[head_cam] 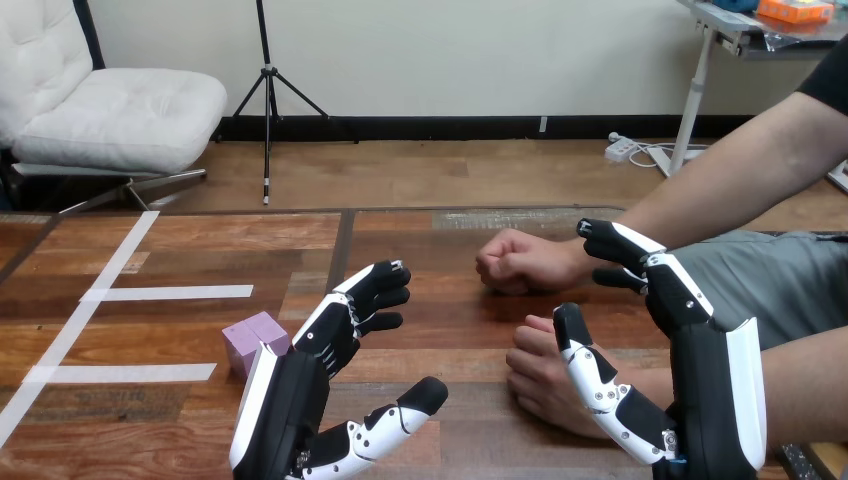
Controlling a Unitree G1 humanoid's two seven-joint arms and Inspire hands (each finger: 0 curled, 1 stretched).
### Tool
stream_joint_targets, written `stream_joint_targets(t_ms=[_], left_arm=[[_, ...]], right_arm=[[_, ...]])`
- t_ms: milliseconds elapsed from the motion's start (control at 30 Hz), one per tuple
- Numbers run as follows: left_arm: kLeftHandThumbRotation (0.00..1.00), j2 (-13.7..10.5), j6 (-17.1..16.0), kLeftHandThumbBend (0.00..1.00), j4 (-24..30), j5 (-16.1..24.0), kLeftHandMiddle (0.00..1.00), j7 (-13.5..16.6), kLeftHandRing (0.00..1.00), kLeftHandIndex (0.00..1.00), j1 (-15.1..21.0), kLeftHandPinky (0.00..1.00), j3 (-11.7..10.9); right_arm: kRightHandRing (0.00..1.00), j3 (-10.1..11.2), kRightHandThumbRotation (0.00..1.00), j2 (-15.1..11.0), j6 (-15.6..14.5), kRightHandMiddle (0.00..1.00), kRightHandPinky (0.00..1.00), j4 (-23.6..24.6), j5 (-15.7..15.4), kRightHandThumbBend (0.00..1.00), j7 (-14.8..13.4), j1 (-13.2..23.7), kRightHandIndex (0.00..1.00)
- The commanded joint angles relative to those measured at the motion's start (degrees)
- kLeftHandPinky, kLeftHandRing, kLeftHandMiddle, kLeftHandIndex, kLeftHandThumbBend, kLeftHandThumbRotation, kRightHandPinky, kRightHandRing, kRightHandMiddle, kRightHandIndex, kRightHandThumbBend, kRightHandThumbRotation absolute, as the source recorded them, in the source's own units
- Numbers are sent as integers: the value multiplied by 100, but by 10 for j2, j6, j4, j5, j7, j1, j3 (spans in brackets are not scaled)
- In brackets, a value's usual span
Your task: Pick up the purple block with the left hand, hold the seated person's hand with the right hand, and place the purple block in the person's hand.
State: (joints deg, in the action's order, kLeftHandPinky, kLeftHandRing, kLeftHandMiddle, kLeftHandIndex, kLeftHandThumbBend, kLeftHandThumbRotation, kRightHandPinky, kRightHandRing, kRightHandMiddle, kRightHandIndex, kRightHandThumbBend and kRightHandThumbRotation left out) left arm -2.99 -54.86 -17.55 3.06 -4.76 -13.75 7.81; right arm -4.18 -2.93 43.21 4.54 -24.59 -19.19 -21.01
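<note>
We see white tape strips (170, 293) on the wooden worktop (180, 245) toward nine o'clock. The purple block (252, 338) rests on the worktop just at nine o'clock of our left hand (320, 350). Its right edge is hidden behind that hand's white shell, so we cannot tell whether the two touch. Our left hand is spread and relaxed, fingers toward one o'clock and thumb out toward three, and it grips nothing. At two o'clock of it, the person's upper hand (520, 262) lies clenched. Below that, the person's lower hand (540, 385) rests on the worktop. Our right hand (700, 400) is spread wide. Its fingers reach across the upper hand's wrist and its thumb crosses the lower hand. We cannot tell whether it touches either.
</note>
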Motion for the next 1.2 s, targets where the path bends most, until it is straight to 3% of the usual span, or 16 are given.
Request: stream_joint_targets(t_ms=[0, 1167], left_arm=[[38, 5, -11, 69, 24, 5, 83, 6, 81, 81, 21, 75, -8], [35, 3, -26, 68, 18, 11, 84, 16, 81, 83, 26, 76, -13]], right_arm=[[77, 5, 25, 4, 11, 79, 69, 9, 3, 34, -3, 24, 76], [76, 10, 24, 2, 19, 79, 68, 6, -1, 34, -7, 23, 76]])
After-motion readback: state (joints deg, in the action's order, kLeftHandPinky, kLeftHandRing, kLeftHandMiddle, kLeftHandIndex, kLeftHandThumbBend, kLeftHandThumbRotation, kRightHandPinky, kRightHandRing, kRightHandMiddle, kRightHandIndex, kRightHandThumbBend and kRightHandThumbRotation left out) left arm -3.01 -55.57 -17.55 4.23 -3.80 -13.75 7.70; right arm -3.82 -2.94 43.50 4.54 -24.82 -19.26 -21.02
